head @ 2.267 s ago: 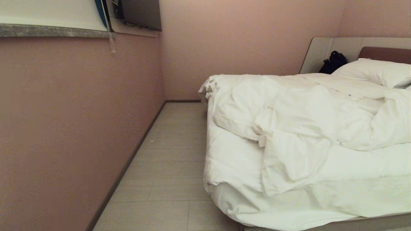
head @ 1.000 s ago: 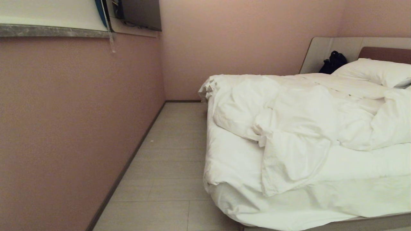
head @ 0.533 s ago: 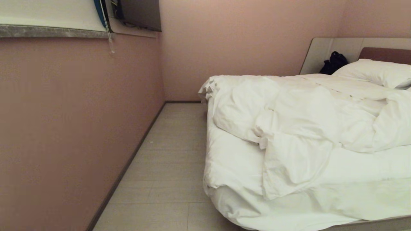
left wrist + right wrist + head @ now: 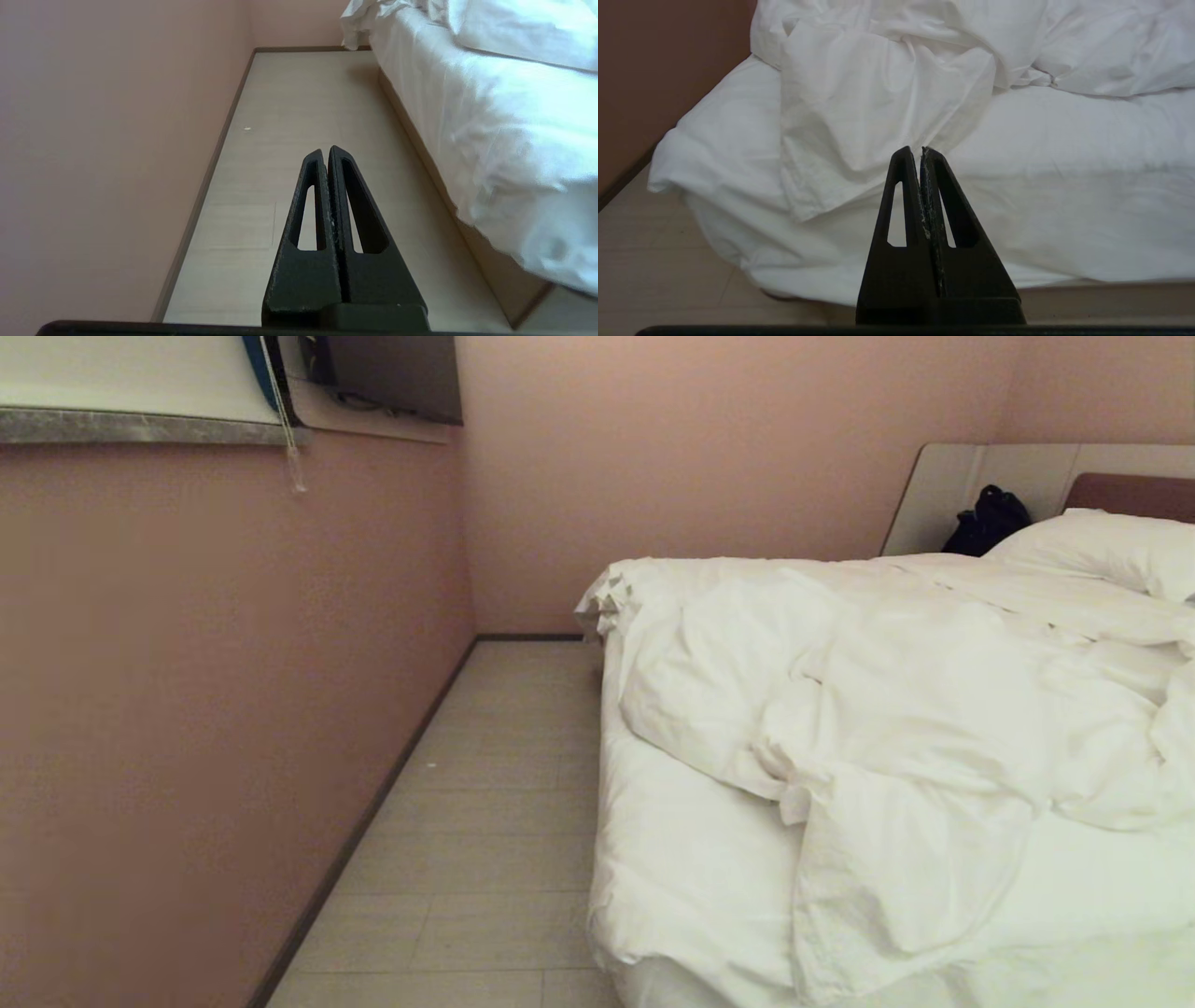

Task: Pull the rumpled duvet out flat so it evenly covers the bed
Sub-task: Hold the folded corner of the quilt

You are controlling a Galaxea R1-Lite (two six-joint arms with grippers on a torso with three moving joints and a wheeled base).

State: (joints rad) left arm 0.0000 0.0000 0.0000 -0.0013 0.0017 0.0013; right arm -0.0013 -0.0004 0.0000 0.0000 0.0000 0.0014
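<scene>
The duvet (image 4: pixel 896 709) lies bunched across the middle of the bed (image 4: pixel 681 859), a loose flap hanging toward the near long edge near the corner on the wall side, its long ridge running along the bed's length. The right gripper (image 4: pixel 922 151) has its fingers pressed together, holding nothing, and points straight at that flap, just short of the near long edge. The left gripper (image 4: pixel 325 151) is closed and empty too, aimed along the floor strip (image 4: pixel 308 116) between the wall (image 4: pixel 117 140) and the bed's foot end. So the right arm looks the nearer one; the flap sits ahead of it, and the pull would run toward the near long edge.
</scene>
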